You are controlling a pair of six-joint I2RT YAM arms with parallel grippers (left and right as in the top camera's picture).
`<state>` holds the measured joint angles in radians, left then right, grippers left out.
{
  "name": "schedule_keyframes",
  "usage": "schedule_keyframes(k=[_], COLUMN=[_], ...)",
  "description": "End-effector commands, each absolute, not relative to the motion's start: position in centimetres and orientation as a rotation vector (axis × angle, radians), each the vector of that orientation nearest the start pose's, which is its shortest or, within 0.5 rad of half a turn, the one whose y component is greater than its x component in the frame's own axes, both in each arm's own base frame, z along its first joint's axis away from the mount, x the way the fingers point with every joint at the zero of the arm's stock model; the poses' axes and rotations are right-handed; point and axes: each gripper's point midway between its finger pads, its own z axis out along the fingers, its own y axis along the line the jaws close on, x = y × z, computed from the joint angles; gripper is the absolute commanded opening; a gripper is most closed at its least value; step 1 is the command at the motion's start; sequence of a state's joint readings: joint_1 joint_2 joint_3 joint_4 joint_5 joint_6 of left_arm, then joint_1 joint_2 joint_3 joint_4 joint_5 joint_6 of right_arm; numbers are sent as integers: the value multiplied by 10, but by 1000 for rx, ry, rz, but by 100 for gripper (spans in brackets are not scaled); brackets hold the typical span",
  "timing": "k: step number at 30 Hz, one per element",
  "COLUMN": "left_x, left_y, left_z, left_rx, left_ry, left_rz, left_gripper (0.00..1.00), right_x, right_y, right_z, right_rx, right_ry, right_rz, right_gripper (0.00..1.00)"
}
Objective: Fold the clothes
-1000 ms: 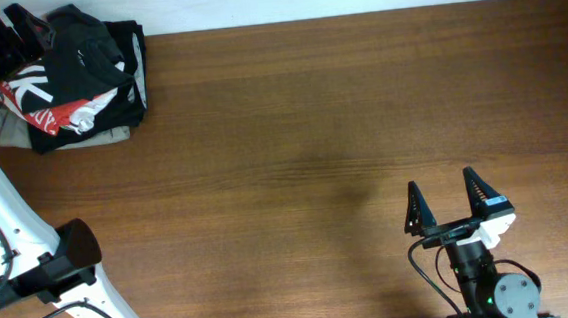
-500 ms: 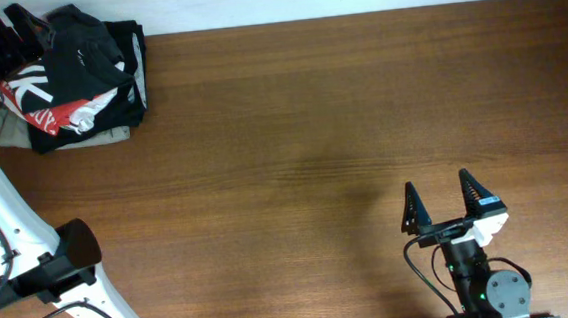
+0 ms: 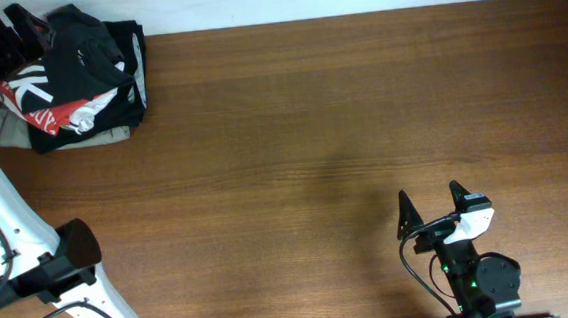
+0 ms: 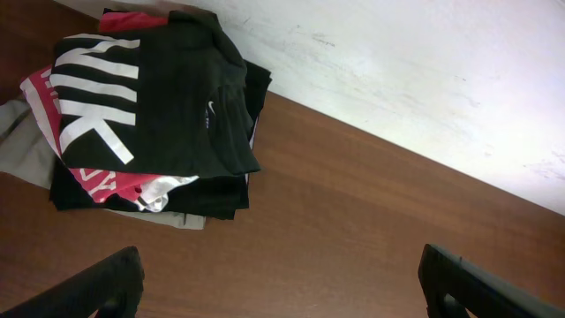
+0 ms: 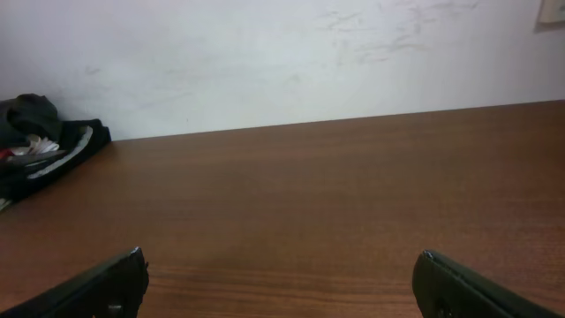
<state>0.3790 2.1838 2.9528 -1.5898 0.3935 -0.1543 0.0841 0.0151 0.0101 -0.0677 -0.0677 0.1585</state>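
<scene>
- Since a second ago the black two-finger right gripper (image 3: pixel 429 201) has slid a little left and toward the near edge of the brown wood-grain table (image 3: pixel 291 108); the pile of clothes has not shifted.
- At the far left corner of the table a soft, dark T-shirt (image 4: pixel 154 115) with big white block lettering lies folded on top of that pile. Its cloth is matt and gently creased, with a small white mark near the neck.
- Under it shows a red shirt (image 4: pixel 115 185) with white print, its edge crumpled, and below that a pale grey garment (image 4: pixel 18 150) sticks out at the left.
- Above the table just beside the pile hangs the left gripper (image 4: pixel 281 265), jaws spread wide, grasping nothing.
- Well apart from the pile, the right gripper is likewise released, with bare wood between its pointed fingers.
- Smooth and faintly glossy, the table has a fine lengthwise grain.
- Behind the table's far edge rises a white, scuffed wall (image 5: pixel 282 62).
</scene>
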Motion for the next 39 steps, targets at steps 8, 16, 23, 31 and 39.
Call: schedule_keyframes(k=[8, 16, 23, 31, 39], left_x=[453, 346, 304, 266, 239], left_y=[105, 48, 31, -4, 2], left_z=[377, 332, 301, 269, 245], left_rx=[-419, -491, -233, 7, 6], left_ry=[2297, 2562, 2260, 1800, 1503], left_rz=[-362, -450, -76, -66, -25], left_gripper=[99, 99, 99, 99, 99], right_x=[244, 244, 244, 244, 244], right_y=[32, 32, 32, 32, 32], right_z=[156, 156, 156, 156, 156], right_rx=[21, 21, 21, 21, 21], right_ry=[1656, 1656, 1656, 1656, 1656], right_rz=[241, 241, 241, 241, 241], right_gripper=[99, 99, 99, 99, 99])
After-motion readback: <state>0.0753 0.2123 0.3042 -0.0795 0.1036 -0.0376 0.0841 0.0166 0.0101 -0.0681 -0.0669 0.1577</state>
